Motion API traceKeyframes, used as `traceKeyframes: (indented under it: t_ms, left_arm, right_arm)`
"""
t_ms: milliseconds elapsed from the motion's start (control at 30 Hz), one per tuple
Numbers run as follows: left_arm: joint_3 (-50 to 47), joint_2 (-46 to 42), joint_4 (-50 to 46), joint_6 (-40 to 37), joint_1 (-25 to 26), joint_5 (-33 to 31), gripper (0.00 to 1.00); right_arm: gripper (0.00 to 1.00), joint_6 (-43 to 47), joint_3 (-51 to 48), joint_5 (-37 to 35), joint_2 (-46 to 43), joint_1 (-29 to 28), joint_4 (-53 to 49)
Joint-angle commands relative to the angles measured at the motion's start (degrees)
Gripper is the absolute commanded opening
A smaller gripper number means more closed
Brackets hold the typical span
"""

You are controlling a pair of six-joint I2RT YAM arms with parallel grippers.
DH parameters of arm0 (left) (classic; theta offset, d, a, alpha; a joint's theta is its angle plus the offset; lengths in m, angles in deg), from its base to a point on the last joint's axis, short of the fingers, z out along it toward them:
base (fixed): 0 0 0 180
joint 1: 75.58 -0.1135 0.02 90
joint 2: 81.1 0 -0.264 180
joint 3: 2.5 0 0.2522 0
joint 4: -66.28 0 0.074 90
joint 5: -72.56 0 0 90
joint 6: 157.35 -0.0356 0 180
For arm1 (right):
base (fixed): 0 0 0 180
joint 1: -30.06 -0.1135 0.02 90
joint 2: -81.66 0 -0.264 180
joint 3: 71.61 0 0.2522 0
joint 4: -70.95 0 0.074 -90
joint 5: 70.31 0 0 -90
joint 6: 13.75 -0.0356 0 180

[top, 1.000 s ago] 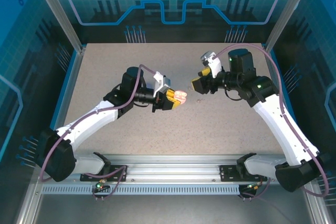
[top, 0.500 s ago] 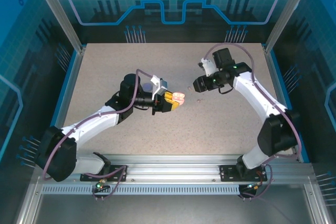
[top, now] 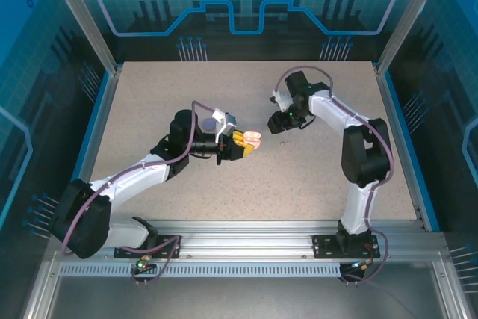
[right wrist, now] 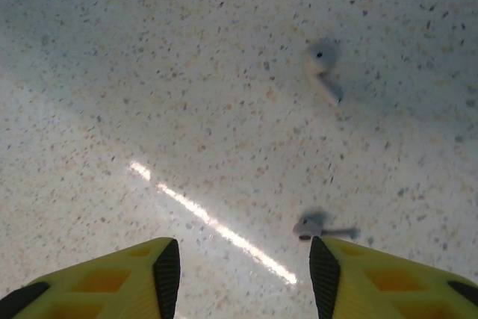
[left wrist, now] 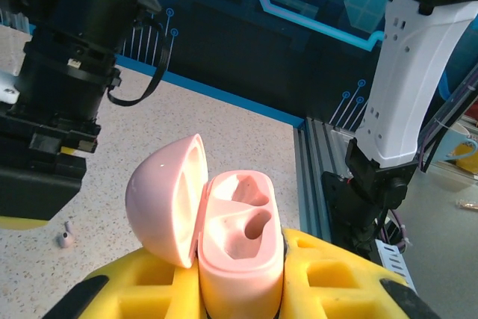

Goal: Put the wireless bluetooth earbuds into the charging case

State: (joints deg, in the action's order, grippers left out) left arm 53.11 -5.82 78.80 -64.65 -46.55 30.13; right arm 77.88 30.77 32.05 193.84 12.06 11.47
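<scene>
Two pale earbuds point(right wrist: 323, 71) are lying on the table point(right wrist: 112, 72) beneath your half-open, empty right gripper point(right wrist: 243, 278); your left gripper point(top: 239, 144) is clamping the open pink charging case point(left wrist: 240, 248). Probably light, slippery: pinch across the stem.

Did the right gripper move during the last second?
Yes. The right gripper tipped from pointing left to pointing down, and its arm folded inward from the table's right edge.

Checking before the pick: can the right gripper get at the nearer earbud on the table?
Probably yes. The right gripper is open over bare table, and the nearer earbud lies free beside one fingertip with nothing over it. It sits off-centre, so a small sideways shift looks needed.
</scene>
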Motion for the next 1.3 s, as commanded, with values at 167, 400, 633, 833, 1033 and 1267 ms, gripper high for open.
traceKeyframes:
  t_ms: [167, 400, 633, 833, 1033, 1267]
  left_arm:
    - [-0.2, -2.9, 0.3, -0.5, -0.5, -0.5, 0.09]
    - [-0.3, -4.2, -1.1, -1.0, -0.6, -0.6, 0.09]
    - [-0.1, -4.5, -1.7, -1.4, -0.6, -0.6, 0.09]
    - [-0.1, -4.3, -1.7, -1.4, -0.6, -0.5, 0.08]
    - [-0.1, -4.6, -2.0, -1.6, -0.7, -0.5, 0.08]
    - [0.0, -4.7, -2.4, -1.7, -0.7, -0.5, 0.08]
  right_arm:
    - [0.51, 3.0, 12.5, -3.4, 11.1, -2.3, -6.5]
    - [0.47, 1.5, 21.0, -8.0, 18.3, -3.3, -10.7]
    - [0.45, 0.9, 25.2, -8.8, 22.0, -3.8, -12.5]
    - [0.44, -0.8, 28.0, -10.5, 25.0, -4.1, -13.5]
    - [0.42, -1.8, 30.4, -11.7, 27.1, -4.6, -14.6]
    - [0.35, -3.2, 31.4, -13.4, 29.2, -4.9, -16.0]
